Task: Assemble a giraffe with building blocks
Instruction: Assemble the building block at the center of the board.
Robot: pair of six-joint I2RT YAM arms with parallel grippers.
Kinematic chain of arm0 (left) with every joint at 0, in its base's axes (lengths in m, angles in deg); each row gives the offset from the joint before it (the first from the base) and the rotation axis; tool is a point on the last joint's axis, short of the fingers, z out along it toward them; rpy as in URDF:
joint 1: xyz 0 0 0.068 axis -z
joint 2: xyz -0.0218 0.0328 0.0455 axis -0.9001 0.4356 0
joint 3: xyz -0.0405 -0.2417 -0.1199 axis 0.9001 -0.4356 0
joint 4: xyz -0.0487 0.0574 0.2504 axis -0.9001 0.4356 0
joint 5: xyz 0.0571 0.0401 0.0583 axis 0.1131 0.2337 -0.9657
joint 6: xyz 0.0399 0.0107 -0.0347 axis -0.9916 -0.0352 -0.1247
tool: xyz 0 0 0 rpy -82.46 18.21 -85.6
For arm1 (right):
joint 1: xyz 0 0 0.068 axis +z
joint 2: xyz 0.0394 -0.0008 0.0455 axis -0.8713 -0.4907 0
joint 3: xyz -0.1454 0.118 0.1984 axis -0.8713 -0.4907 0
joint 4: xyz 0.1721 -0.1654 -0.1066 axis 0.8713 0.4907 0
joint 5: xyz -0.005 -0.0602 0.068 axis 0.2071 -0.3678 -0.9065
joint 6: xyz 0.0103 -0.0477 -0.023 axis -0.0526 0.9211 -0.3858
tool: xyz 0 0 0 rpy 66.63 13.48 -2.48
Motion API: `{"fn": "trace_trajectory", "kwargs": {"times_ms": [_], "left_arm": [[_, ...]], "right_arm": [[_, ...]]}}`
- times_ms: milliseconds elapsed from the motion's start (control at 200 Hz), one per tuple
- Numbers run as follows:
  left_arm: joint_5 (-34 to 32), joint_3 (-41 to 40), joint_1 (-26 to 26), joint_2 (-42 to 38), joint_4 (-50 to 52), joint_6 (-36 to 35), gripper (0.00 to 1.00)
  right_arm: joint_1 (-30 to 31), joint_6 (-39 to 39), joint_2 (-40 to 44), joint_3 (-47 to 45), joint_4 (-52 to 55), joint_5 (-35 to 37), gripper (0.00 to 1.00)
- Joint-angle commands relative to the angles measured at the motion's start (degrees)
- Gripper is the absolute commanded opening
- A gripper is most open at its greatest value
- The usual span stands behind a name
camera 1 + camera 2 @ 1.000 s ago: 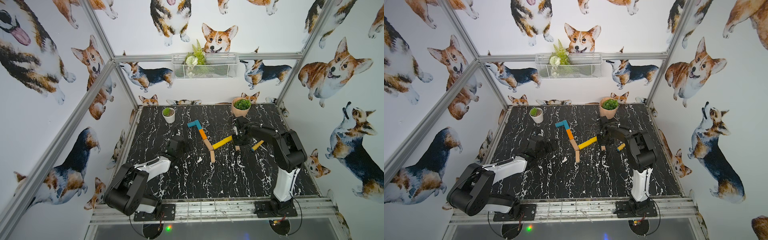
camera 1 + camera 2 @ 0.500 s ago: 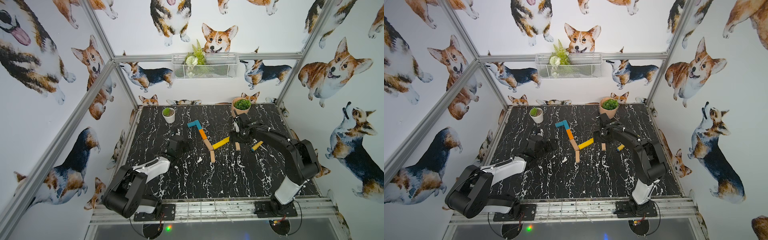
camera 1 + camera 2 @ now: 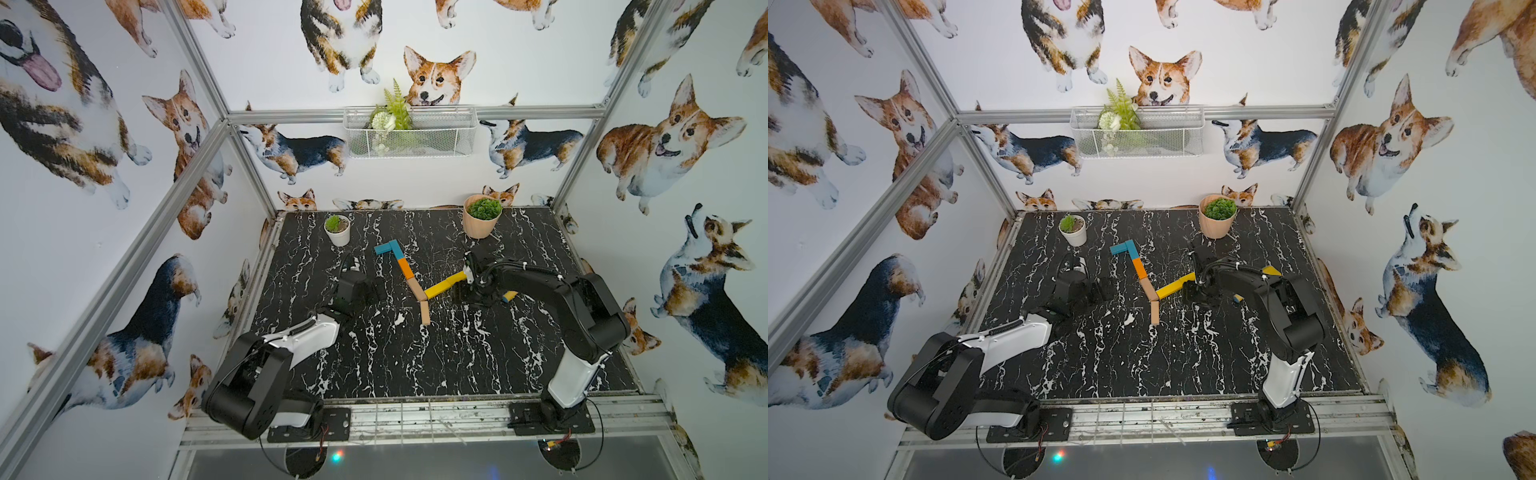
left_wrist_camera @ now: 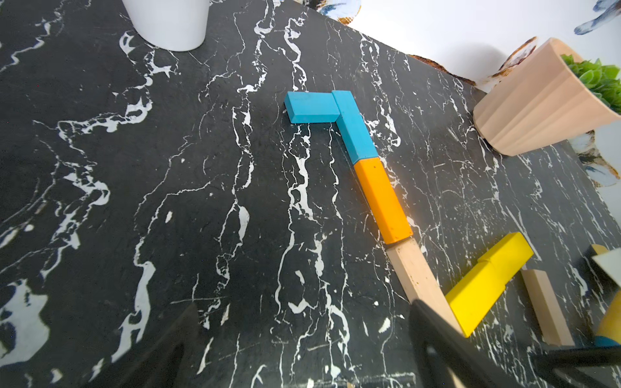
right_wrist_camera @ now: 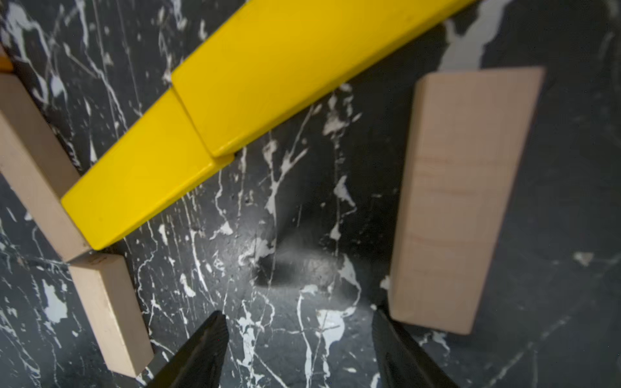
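The giraffe lies flat mid-table: teal head [image 3: 384,248], teal neck [image 4: 354,127], orange bar [image 3: 406,269], tan neck bar [image 3: 417,289], a yellow body [image 3: 444,284] of two bars, and one tan leg [image 3: 424,312]. A loose tan block [image 5: 463,201] lies near the body's far end; the right arm hides it in both top views. My right gripper [image 5: 297,319] is open over bare table, with one fingertip [image 5: 386,329] right beside that block's near end. Left of the giraffe, my left gripper [image 4: 302,352] hangs open and holds nothing.
A white plant pot [image 3: 337,232] and a larger tan plant pot [image 3: 480,218] stand at the back of the table. A wire basket [image 3: 409,133] hangs on the back wall. Metal frame posts ring the black marble table [image 3: 415,365].
My right gripper has gone from shut to open, and the tan block still lies loose on the table. The right arm's elbow swung out to the right. The left arm stayed still.
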Motion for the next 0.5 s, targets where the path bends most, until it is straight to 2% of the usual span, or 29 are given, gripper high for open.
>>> {"fn": "trace_trajectory", "kwargs": {"times_ms": [0,496], "left_arm": [[-0.8,-0.1,0.0,-0.3,-0.3,-0.6,1.00],[-1.5,-0.4,0.1,-0.6,-0.3,-0.9,1.00]], "right_arm": [[-2.5,-0.5,0.0,-1.0,-0.8,0.2,0.71],[-4.0,2.1,-1.6,2.4,1.5,3.4,0.71]]}}
